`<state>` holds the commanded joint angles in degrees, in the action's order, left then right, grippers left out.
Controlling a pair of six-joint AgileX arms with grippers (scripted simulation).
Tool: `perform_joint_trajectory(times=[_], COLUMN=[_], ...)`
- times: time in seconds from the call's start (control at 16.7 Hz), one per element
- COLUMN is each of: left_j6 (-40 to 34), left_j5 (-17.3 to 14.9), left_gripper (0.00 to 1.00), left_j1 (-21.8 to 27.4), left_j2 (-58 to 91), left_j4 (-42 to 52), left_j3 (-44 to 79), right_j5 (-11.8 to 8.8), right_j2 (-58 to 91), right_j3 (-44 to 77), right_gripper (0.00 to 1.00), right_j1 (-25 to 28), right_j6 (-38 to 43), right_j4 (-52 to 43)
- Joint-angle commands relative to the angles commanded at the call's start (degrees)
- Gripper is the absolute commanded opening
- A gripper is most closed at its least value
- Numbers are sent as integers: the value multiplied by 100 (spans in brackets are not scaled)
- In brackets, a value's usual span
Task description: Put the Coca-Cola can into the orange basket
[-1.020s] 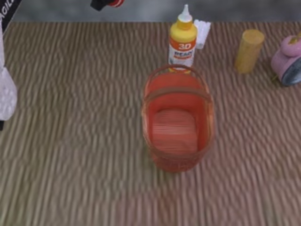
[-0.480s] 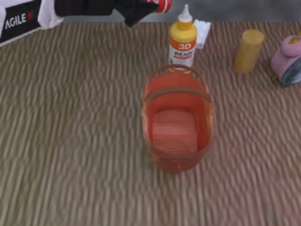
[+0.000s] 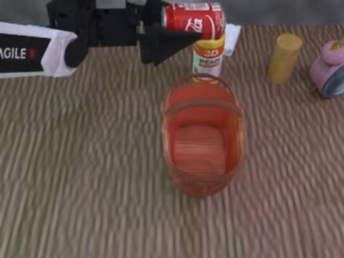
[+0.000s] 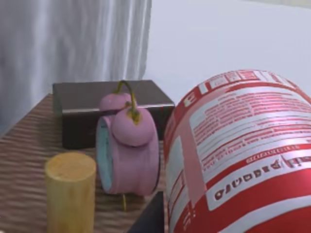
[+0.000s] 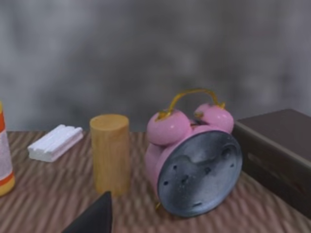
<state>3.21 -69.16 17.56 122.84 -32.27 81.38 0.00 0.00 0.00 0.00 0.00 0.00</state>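
Top view: our left gripper point(image 3: 180, 33) has swung in from the far left edge, clamped on the Coca-Cola can point(image 3: 193, 16), held sideways over the glue bottle point(image 3: 208, 52) — just short of the orange basket point(image 3: 203, 141) on the worktop. Left wrist view: the can fills the right half of the frame, the pink alarm clock point(image 4: 127, 145) beyond. Right wrist view: our right gripper is parked — we cannot tell its state.
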Motion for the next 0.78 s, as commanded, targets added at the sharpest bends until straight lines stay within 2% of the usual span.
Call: perform_joint_trajectory(times=[0.24, 0.78], left_j6=[-62, -56], left_j5=[-336, -382], left_gripper=[0, 0], left_j1=[93, 70], left_j2=[-372, -175], left_j4=[-796, -1076], left_j3=[-547, -621], right_j5=[0, 0], right_j2=[0, 0], right_j3=[0, 0], right_gripper=[100, 100], right_j1=[0, 0], right_j6=[0, 0], right_j4=[0, 0])
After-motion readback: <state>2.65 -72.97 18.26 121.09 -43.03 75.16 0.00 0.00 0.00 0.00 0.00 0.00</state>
